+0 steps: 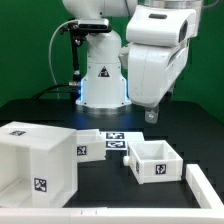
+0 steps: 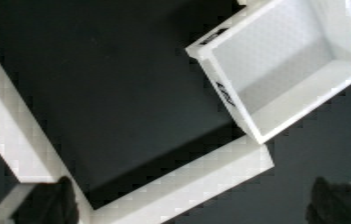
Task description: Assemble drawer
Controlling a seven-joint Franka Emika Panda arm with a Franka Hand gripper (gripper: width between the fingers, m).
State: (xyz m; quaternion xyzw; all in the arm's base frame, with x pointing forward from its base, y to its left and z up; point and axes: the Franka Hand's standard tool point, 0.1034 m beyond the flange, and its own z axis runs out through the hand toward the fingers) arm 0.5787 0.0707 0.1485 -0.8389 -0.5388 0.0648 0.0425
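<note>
The drawer [image 1: 153, 161] is a small white open-topped tray with a tag on its front face. It stands upright on the black table at the exterior view's right. It also shows in the wrist view [image 2: 289, 62], seen from above and empty. My gripper [image 1: 150, 114] hangs above the table, in front of the drawer and apart from it. In the wrist view my gripper [image 2: 193, 204] is open, its dark fingertips [image 2: 39, 200] stand far apart, and nothing is between them.
The large white hollow casing [image 1: 36, 160] with tags stands at the exterior view's left. The marker board [image 1: 106, 143] lies between casing and drawer. A long white bar [image 1: 205, 188] lies at the front right. White flat strips [image 2: 172, 178] cross below my gripper.
</note>
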